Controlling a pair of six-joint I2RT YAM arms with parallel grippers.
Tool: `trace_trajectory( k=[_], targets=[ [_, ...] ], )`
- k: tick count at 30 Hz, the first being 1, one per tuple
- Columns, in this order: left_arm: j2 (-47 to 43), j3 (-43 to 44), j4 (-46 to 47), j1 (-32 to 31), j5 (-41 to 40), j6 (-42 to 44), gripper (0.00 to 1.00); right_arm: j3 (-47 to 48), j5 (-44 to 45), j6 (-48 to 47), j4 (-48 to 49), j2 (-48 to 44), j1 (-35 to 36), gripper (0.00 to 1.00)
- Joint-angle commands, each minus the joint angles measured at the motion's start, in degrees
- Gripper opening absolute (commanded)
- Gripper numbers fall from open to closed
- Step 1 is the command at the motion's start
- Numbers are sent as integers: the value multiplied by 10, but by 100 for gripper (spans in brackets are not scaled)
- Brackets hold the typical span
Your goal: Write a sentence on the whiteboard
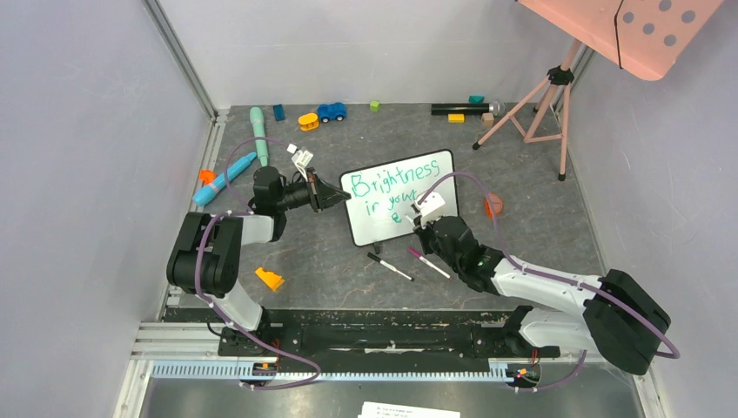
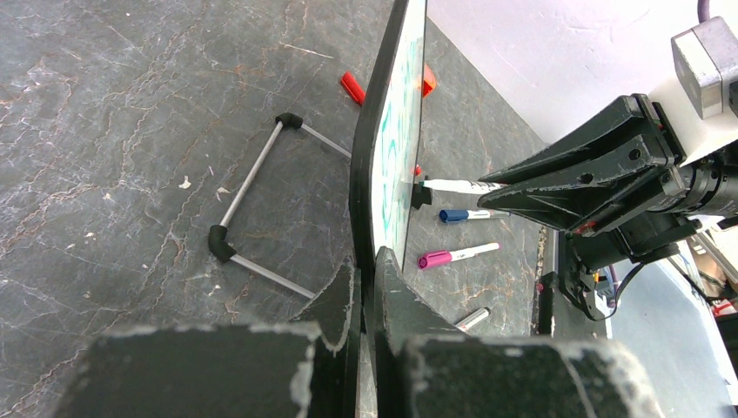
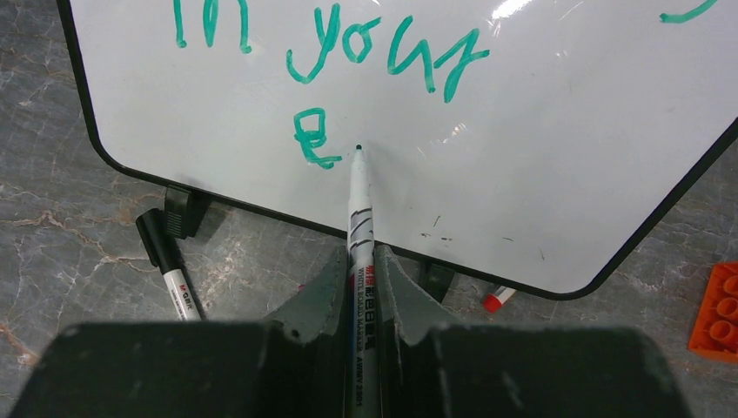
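Note:
The whiteboard point(image 1: 396, 213) stands tilted at mid-table, black-framed. The sentence point(image 1: 393, 185) on it is teal handwriting: "Brightness", "in your", and a lone "e" point(image 3: 313, 139) on the third line. My left gripper point(image 1: 343, 198) is shut on the whiteboard's left edge; in the left wrist view the board's frame point(image 2: 370, 174) runs edge-on between my gripper's point(image 2: 367, 261) jaws. My right gripper point(image 3: 359, 257) is shut on a white marker point(image 3: 358, 218). Its teal tip touches the whiteboard point(image 3: 540, 131) just right of the "e". The right gripper point(image 1: 419, 218) sits at the board's lower edge.
Loose markers lie in front of the board: a black-capped one point(image 1: 389, 266), a pink-capped one point(image 1: 428, 261), a blue one point(image 2: 466, 214). A red-capped marker point(image 3: 498, 299) lies under the board. An orange brick point(image 3: 718, 309), an orange wedge point(image 1: 270, 279), toys along the back and a pink tripod point(image 1: 540, 104) surround it.

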Motion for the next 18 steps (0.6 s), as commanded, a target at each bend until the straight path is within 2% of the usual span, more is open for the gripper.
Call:
trace_trajectory(
  k=[1, 18],
  targets=[
    [-11, -4, -6, -4, -1, 78, 2, 44, 3, 6, -47, -5, -3, 0],
    [-9, -6, 2, -4, -2, 75, 2, 73, 13, 6, -72, 15, -4, 0]
  ],
)
